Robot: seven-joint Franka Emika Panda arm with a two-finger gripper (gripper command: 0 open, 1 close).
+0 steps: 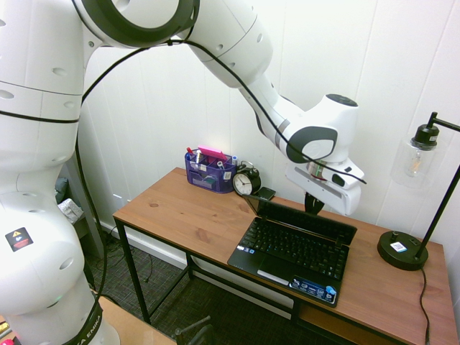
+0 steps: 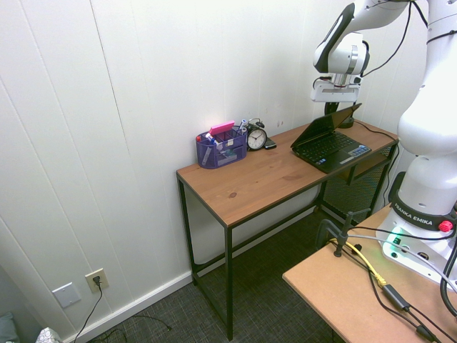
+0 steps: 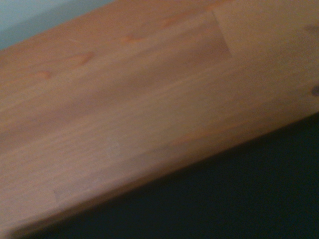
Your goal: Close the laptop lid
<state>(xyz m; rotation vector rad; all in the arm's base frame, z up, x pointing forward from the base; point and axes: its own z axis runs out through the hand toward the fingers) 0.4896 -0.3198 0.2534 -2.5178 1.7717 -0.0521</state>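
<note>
A small black netbook (image 1: pixel 296 249) sits open on the wooden desk (image 1: pixel 194 215), with stickers on its palm rest (image 1: pixel 313 288). The laptop lid (image 1: pixel 302 215) is a thin glossy black panel that stands up from the rear hinge and leans forward over the keyboard. My gripper (image 1: pixel 314 204) hangs just behind the lid's top edge, near the wall, with its dark fingers shut and holding nothing. The second exterior view shows the gripper (image 2: pixel 331 109) right behind the raised lid (image 2: pixel 325 123). Whether it touches the lid is unclear. The wrist view is a blur of desk wood (image 3: pixel 139 109) beside a dark surface (image 3: pixel 234 199).
A purple organiser (image 1: pixel 210 172) with pens and an alarm clock (image 1: pixel 246 182) stand at the desk's back left. A small black object (image 1: pixel 267 192) lies by the clock. A black lamp's base (image 1: pixel 402 250) sits to the right of the netbook. The white wall is close behind.
</note>
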